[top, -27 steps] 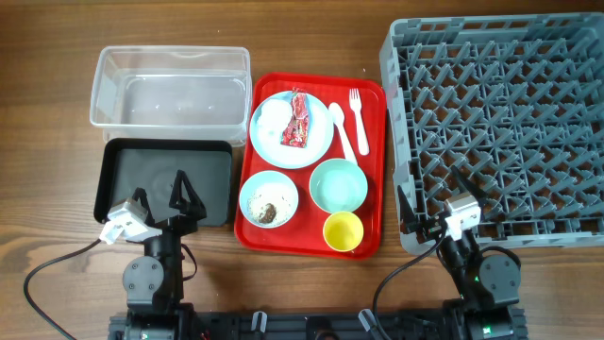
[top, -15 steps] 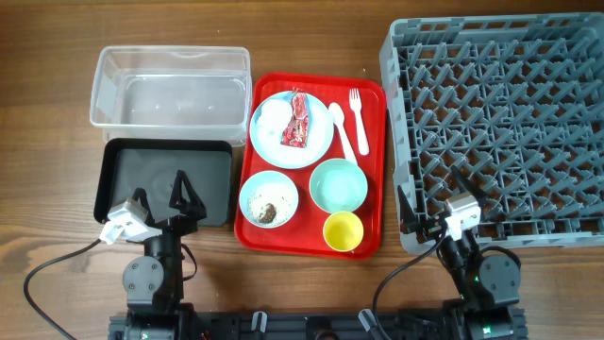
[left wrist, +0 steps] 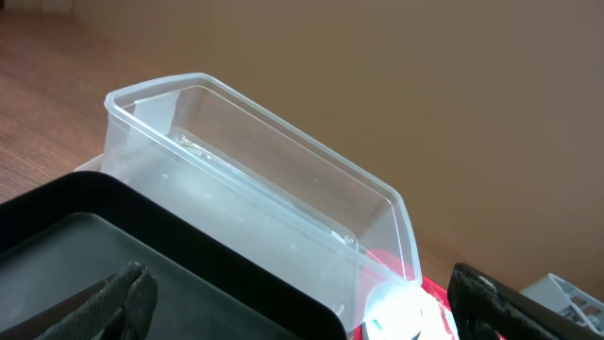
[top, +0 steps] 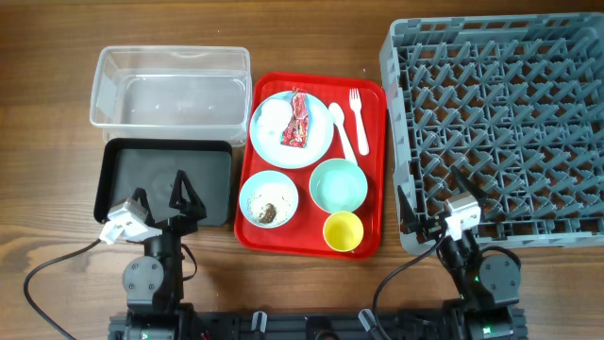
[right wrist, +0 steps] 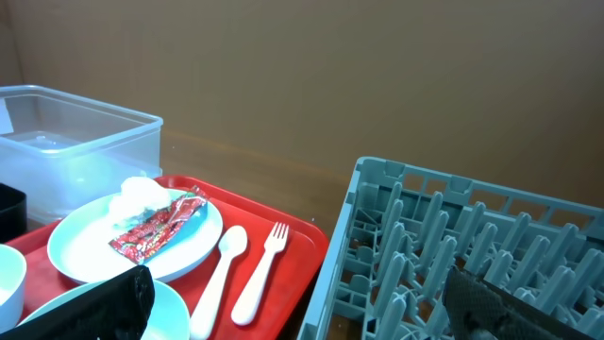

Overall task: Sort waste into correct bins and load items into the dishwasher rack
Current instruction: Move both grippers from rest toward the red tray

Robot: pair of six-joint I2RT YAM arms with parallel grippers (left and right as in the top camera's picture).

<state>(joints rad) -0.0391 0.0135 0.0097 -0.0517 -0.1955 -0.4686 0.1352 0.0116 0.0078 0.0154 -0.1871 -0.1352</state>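
Note:
A red tray (top: 373,142) holds a light blue plate (top: 321,142) with a red wrapper (top: 299,119) and a white tissue ball (top: 273,114). It also holds a white spoon (top: 342,127), a white fork (top: 358,119), a small blue bowl (top: 269,199) of rice and brown bits, a mint bowl (top: 338,185) and a yellow cup (top: 343,231). The clear tub (top: 170,87) and black tray (top: 142,175) lie left. The grey rack (top: 500,123) lies right. My left gripper (top: 163,194) is open above the black tray's near edge. My right gripper (top: 432,196) is open at the rack's near left corner. Both are empty.
The wrist views show the same things: the tub (left wrist: 274,189) and black tray (left wrist: 113,255) in the left one, the plate (right wrist: 94,241), wrapper (right wrist: 156,227), spoon (right wrist: 219,269), fork (right wrist: 260,274) and rack (right wrist: 453,255) in the right one. Cables lie by the arm bases.

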